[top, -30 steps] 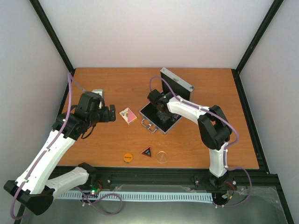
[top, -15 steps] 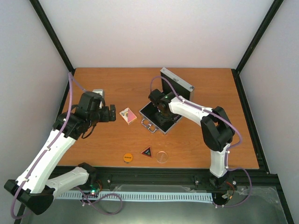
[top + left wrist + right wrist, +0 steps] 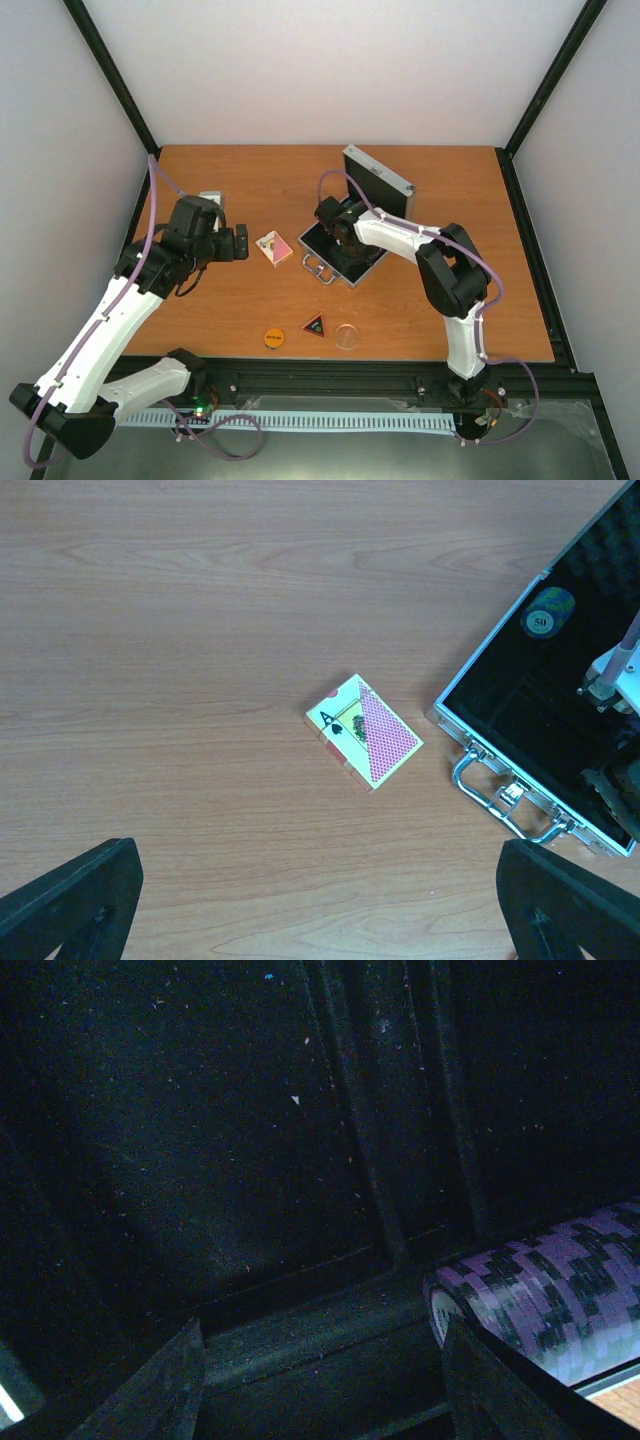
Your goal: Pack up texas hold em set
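The silver case lies open at table centre, its lid raised behind. My right gripper is down inside the case, open and empty over the black lining. A row of purple-black poker chips lies by its right finger. The chip at the end of the row is marked 50. My left gripper is open and empty, left of the pink-white card pack, which also shows in the left wrist view. The orange disc, the black-red triangle and the clear disc lie near the front edge.
The case's metal handle sticks out toward the card pack. A small white-grey object sits on the table behind my left wrist. Black frame posts stand at the table's corners.
My right gripper has shifted a little toward the front inside the case. The left arm and the loose pieces have not moved.
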Controlling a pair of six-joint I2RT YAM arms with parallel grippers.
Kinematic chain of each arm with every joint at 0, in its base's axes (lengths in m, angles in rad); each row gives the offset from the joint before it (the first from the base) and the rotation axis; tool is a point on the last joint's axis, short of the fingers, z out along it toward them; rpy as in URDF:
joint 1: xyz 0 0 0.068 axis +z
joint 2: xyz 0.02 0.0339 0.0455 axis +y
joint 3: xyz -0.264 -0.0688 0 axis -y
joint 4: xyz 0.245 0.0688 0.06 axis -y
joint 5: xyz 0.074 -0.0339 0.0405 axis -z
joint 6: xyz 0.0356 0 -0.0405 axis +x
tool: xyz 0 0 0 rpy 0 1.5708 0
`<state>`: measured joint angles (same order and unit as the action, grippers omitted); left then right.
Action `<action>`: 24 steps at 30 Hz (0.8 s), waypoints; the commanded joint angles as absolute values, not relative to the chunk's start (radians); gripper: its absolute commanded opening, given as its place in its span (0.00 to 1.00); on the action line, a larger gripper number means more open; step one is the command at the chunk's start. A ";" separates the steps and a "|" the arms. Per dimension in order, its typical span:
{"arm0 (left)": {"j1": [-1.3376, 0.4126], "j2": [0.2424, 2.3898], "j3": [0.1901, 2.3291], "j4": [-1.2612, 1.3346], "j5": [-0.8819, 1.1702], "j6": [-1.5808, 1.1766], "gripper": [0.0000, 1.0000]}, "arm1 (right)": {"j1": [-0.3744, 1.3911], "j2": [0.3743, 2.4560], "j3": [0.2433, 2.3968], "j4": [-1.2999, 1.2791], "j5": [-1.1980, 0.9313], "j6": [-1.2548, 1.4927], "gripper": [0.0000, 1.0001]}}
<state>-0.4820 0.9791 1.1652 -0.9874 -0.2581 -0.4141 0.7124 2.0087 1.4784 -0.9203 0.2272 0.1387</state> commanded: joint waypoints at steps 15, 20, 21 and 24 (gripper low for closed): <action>-0.476 0.988 1.197 -0.971 -0.267 -0.396 1.00 | 0.684 2.074 1.467 -0.891 0.442 0.177 0.69; -0.476 0.987 1.195 -0.973 -0.268 -0.398 1.00 | 0.683 2.063 1.448 -0.883 0.432 0.177 0.69; -0.475 0.987 1.195 -0.973 -0.268 -0.398 1.00 | 0.683 2.056 1.441 -0.878 0.427 0.175 0.69; -0.476 0.987 1.195 -0.973 -0.268 -0.399 1.00 | 0.684 2.026 1.411 -0.860 0.394 0.155 0.69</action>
